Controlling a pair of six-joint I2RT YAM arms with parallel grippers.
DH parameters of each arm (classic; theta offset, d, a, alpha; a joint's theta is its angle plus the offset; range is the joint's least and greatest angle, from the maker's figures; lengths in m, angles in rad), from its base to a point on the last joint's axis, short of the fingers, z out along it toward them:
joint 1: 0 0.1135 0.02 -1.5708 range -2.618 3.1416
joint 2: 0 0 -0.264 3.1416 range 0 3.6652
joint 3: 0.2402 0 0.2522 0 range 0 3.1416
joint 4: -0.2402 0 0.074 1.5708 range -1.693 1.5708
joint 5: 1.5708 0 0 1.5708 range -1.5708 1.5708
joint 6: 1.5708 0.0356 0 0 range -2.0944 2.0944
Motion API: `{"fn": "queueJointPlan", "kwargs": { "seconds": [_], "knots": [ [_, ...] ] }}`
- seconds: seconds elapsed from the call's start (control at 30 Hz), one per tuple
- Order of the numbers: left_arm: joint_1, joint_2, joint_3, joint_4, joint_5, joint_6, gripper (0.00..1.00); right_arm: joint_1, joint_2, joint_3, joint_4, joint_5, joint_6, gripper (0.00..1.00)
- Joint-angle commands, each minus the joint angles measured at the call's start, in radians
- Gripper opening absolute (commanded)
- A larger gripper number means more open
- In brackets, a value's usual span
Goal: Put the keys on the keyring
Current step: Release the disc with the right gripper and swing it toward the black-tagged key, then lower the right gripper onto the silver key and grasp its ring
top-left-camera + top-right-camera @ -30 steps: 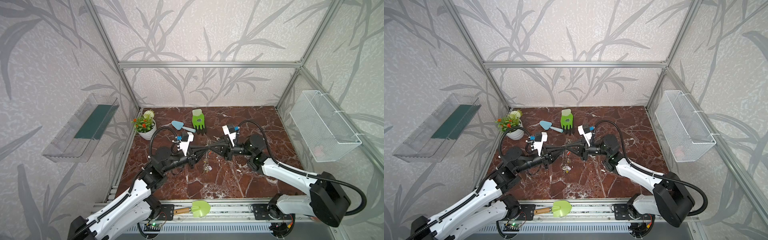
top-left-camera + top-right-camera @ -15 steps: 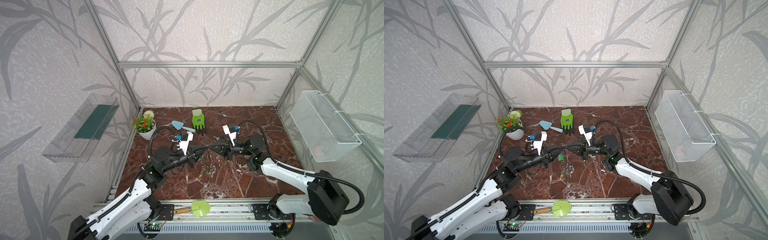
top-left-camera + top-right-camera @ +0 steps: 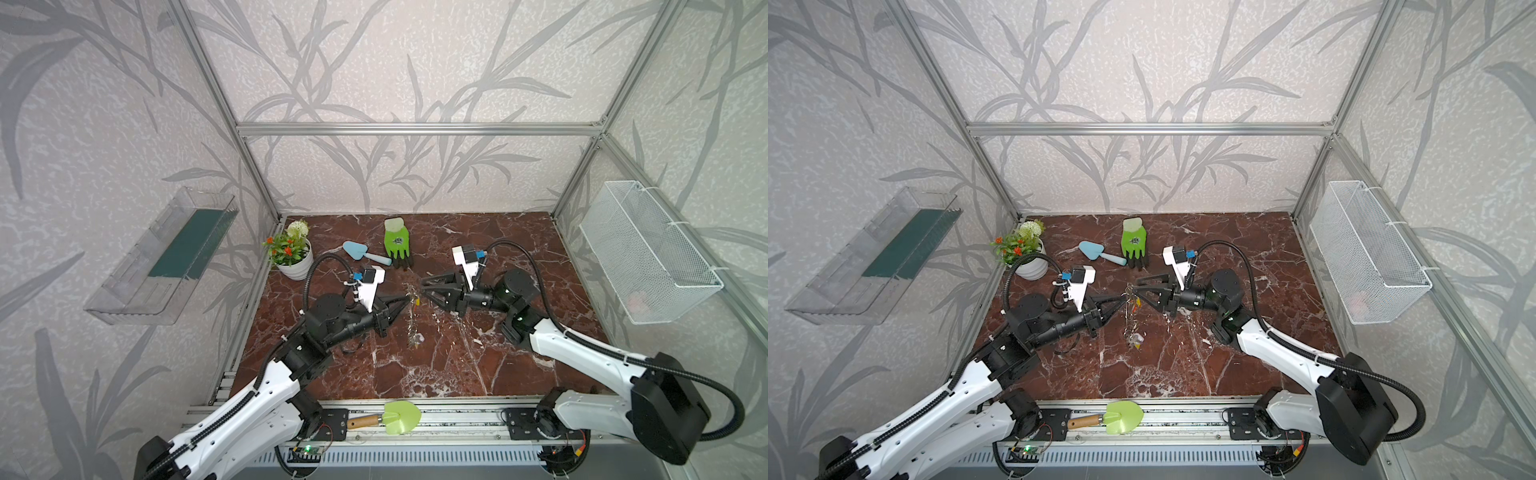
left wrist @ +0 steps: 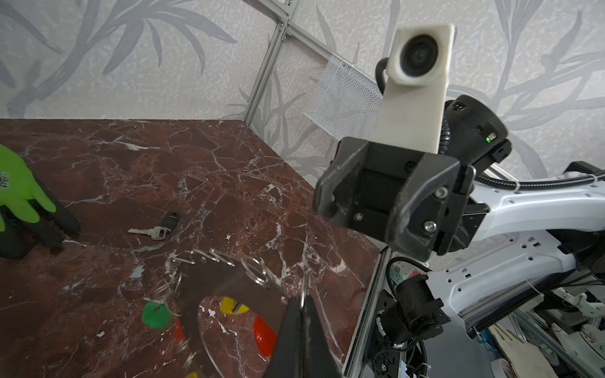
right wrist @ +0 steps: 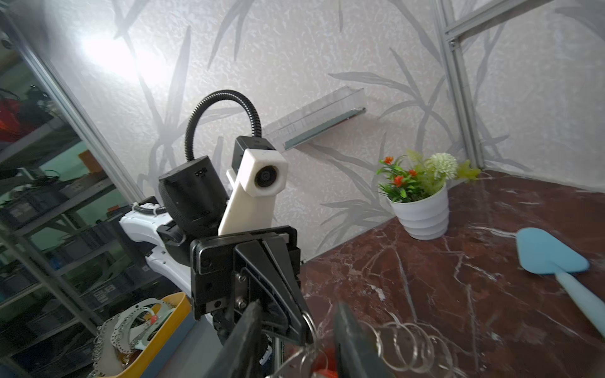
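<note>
The keyring [image 4: 229,284], a flat grey ring with small split rings along its rim, hangs above the table in both top views [image 3: 413,320] [image 3: 1130,316]. Green [image 4: 155,314], yellow [image 4: 232,306] and red [image 4: 263,332] tags of keys dangle from it. My left gripper [image 4: 302,306] [image 3: 405,297] is shut on one split ring at the keyring's rim. My right gripper [image 5: 294,340] [image 3: 424,286] is open, its fingers either side of the rim's split rings [image 5: 409,347] and gripping nothing. One loose key with a black tag [image 4: 154,230] lies flat on the marble.
A green glove [image 3: 397,245] and a blue trowel [image 3: 361,252] lie at the back. A white flower pot [image 3: 291,257] stands back left. A green shovel [image 3: 395,417] rests on the front rail. A wire basket [image 3: 648,257] hangs on the right wall, a clear shelf [image 3: 166,257] on the left.
My right gripper has opened and let go of the keyring. The keyring has swung down and now hangs from my left gripper alone.
</note>
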Motion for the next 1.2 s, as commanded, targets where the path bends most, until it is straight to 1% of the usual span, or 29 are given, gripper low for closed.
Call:
{"fn": "queueJointPlan", "kwargs": {
  "seconds": [0.0, 0.07, 0.23, 0.33, 0.5, 0.6, 0.67, 0.73, 0.8, 0.87, 0.93, 0.97, 1.03, 1.17],
  "knots": [
    [-0.003, -0.03, 0.062, -0.035, -0.046, -0.016, 0.0, -0.008, -0.075, 0.03, -0.25, 0.219, -0.127, 0.42],
    [-0.002, -0.028, 0.075, -0.063, -0.051, -0.019, 0.0, -0.009, -0.1, 0.036, -0.323, 0.29, -0.146, 0.43],
    [-0.001, 0.011, 0.144, -0.175, -0.05, -0.024, 0.0, -0.01, -0.121, 0.041, -0.42, 0.381, -0.132, 0.47],
    [-0.002, 0.025, 0.169, -0.209, -0.044, -0.028, 0.0, -0.009, -0.121, 0.058, -0.518, 0.448, -0.143, 0.5],
    [0.0, 0.053, 0.241, -0.335, -0.08, -0.002, 0.0, -0.009, -0.113, 0.091, -0.68, 0.604, -0.18, 0.63],
    [0.001, 0.076, 0.308, -0.461, -0.135, 0.046, 0.0, -0.009, -0.084, 0.123, -0.776, 0.701, -0.224, 0.68],
    [0.003, 0.089, 0.358, -0.566, -0.157, 0.097, 0.0, -0.011, -0.021, 0.178, -0.868, 0.765, -0.224, 0.68],
    [0.005, 0.099, 0.394, -0.654, -0.17, 0.139, 0.0, -0.011, 0.05, 0.234, -0.936, 0.802, -0.224, 0.68],
    [0.007, 0.095, 0.405, -0.71, -0.188, 0.174, 0.0, -0.021, 0.136, 0.291, -0.987, 0.811, -0.224, 0.68],
    [0.009, 0.071, 0.38, -0.716, -0.221, 0.187, 0.0, -0.036, 0.218, 0.341, -1.008, 0.789, -0.224, 0.68],
    [0.021, 0.044, 0.338, -0.675, -0.22, 0.173, 0.0, -0.058, 0.3, 0.39, -1.027, 0.759, -0.224, 0.68],
    [0.025, 0.029, 0.331, -0.673, -0.211, 0.168, 0.0, -0.07, 0.355, 0.43, -1.05, 0.742, -0.344, 0.67],
    [0.027, 0.007, 0.321, -0.67, -0.204, 0.167, 0.0, -0.081, 0.432, 0.485, -1.079, 0.735, -0.368, 0.63],
    [0.029, -0.005, 0.31, -0.665, -0.171, 0.16, 0.0, -0.087, 0.582, 0.578, -1.121, 0.801, -0.412, 0.55]
  ]
}}
